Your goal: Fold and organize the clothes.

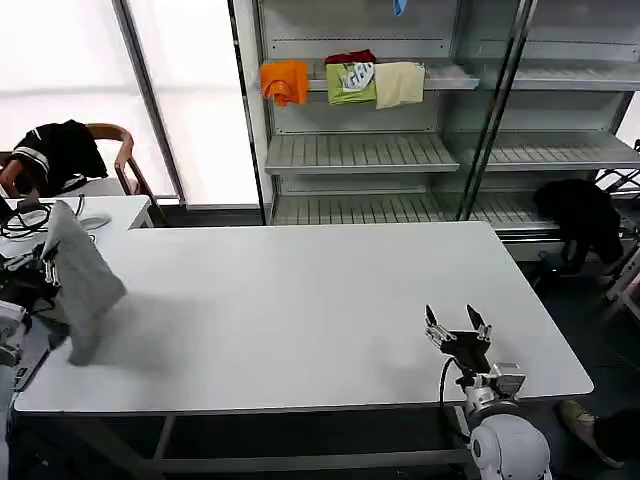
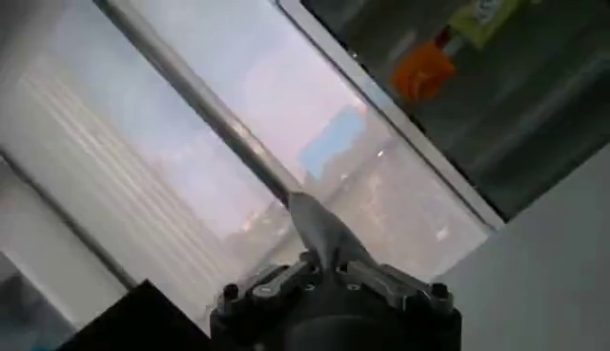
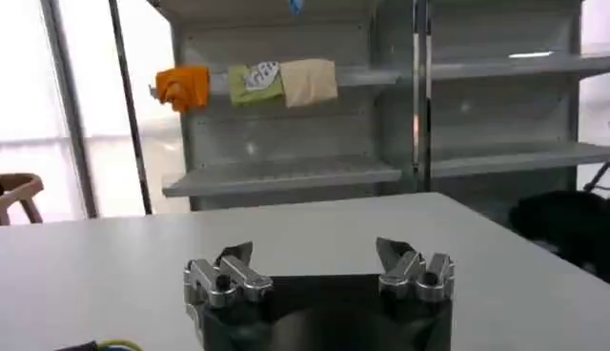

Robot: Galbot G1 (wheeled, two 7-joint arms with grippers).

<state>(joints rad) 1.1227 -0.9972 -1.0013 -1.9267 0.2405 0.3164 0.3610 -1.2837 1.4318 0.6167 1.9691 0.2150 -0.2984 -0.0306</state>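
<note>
A light grey shirt [image 1: 80, 275] is gripped by the left gripper [image 1: 45, 268] at the table's [image 1: 300, 310] left edge; its cloth is pinched between the closed fingers and hangs below them, the lower end touching the tabletop. A fold of it [image 2: 319, 234] is seen rising from the jaws. Well apart, at the near right edge, the right gripper [image 1: 458, 325] is held with fingers [image 3: 233, 267] spread, empty.

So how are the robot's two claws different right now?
The left claw is shut on a light grey soft cotton shirt, lifting it at the white table's left edge. The right claw is open and empty, near the table's front right. Both are dark metal claws.
</note>
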